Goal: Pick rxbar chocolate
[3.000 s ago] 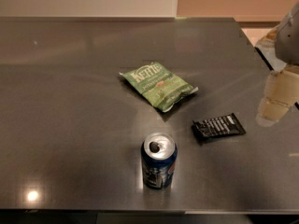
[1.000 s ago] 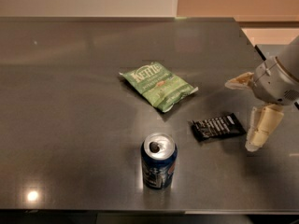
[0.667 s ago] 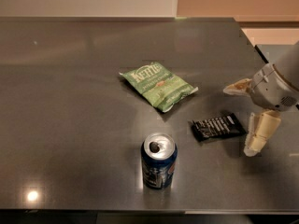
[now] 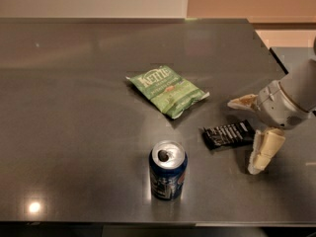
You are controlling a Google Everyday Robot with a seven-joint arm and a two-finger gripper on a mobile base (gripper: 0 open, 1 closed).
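Note:
The rxbar chocolate (image 4: 228, 134) is a small flat black wrapped bar with white print, lying on the dark table (image 4: 74, 107) right of centre. My gripper (image 4: 249, 135) comes in from the right edge and hangs just right of the bar. It is open: one cream finger (image 4: 242, 102) points left above the bar's far right corner, the other finger (image 4: 262, 152) points down past its right end. Nothing is held between them.
A green Kettle chip bag (image 4: 167, 90) lies up and left of the bar. An opened blue soda can (image 4: 168, 170) stands upright near the front edge, left of the bar. The table's right edge lies behind my arm.
My gripper has moved left and lower from the right edge toward the bar, and its fingers now straddle the bar's right end. The bar, bag and can have not moved.

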